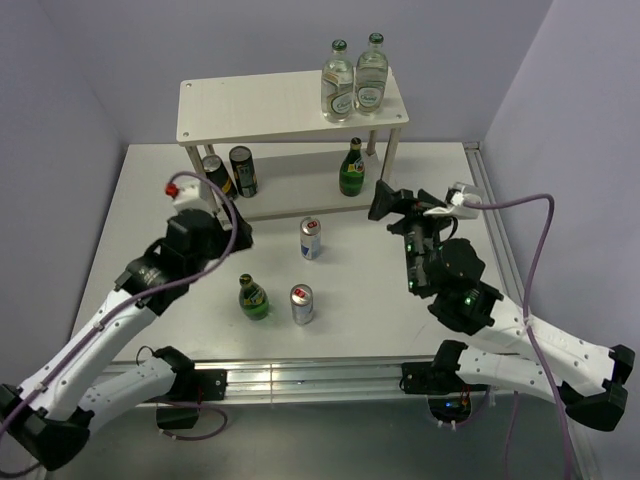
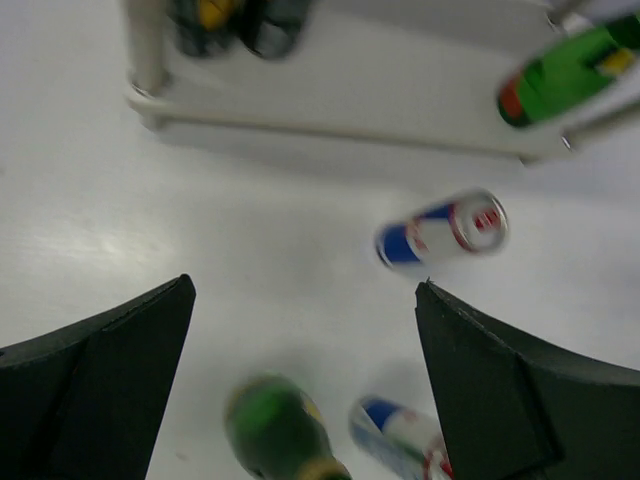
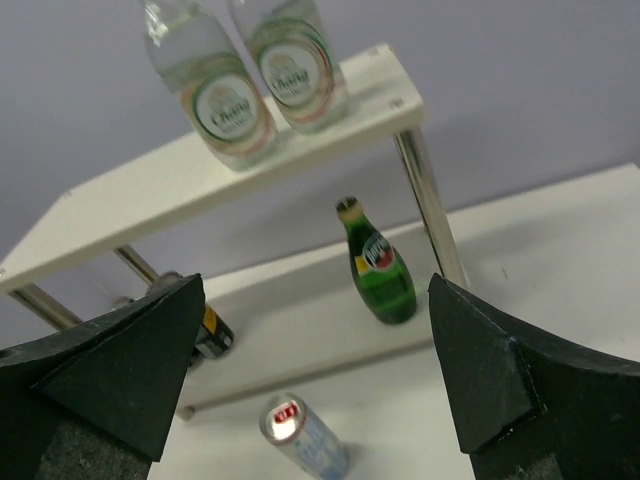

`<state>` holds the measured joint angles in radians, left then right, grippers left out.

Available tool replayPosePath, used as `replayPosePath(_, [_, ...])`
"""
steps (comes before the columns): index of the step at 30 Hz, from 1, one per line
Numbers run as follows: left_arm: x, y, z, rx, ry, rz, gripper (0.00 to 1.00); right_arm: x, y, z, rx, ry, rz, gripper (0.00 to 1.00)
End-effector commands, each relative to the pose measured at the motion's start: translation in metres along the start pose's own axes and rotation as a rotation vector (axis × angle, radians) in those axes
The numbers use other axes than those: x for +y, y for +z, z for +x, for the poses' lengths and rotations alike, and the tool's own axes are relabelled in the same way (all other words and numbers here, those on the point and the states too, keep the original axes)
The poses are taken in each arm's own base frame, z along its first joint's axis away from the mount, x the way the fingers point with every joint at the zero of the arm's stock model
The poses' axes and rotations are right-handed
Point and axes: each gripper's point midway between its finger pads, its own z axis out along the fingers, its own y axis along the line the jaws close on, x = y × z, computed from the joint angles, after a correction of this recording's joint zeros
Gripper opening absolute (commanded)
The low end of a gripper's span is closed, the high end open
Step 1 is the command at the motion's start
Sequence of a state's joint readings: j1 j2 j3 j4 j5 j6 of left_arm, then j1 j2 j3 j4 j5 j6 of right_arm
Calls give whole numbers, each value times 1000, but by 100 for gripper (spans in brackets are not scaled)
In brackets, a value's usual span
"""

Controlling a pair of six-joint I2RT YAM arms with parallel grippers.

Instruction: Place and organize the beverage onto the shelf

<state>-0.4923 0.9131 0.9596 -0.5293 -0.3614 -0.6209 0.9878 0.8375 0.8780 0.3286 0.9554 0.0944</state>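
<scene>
**A:** What was noted around the beverages, and what stood in the way?

**B:** The shelf (image 1: 270, 105) was set at the far side of the white tabletop (image 1: 360, 270), against a lilac wall (image 1: 100, 60). Two dark cans (image 1: 243, 170) with yellow marks were recorded on the left end of its lower board, just beside each other. The far can (image 1: 311, 238) was found upright on the tabletop, between the two arms and near the front edge of the lower board. The right front leg (image 3: 425, 200) was seen just beside the shelved green bottle (image 1: 352, 170).

**A:** How did the task's things look, and where were they?

**B:** The shelf was logged as pale wood, two boards on round legs. Two clear bottles (image 1: 337, 85) with green caps and white labels were standing close together on the right end of the top board. Whether they touched could not be judged. The shelved green bottle was upright on the right end of the lower board. The loose green bottle (image 1: 253, 297) and the near can (image 1: 301, 304) were upright on the tabletop, just beside each other, nearer the arm bases. Both cans were silver-blue with red marks.

**A:** And the end effectors?

**B:** The left end effector (image 2: 305, 285) was held spread wide and holding nothing, above the tabletop, with the three loose drinks below it. The right end effector (image 3: 318, 280) was likewise spread wide and empty, and was directed at the shelf.
</scene>
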Motion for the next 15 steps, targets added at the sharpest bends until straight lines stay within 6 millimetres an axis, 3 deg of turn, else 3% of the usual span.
replayPosePath(1, [-20,-36,20,1,-68,35,99,-26,-16,25,71,31,69,100])
replayPosePath(5, [-17,-56,42,6,-72,27,99,-44,-29,51,120,10,75,100])
replayPosePath(11, [-3,-43,83,49,-55,-67,99,-54,-37,64,150,-1,71,100])
replayPosePath(15, [-9,-39,102,35,-63,-81,99,-57,-40,65,156,-14,64,100])
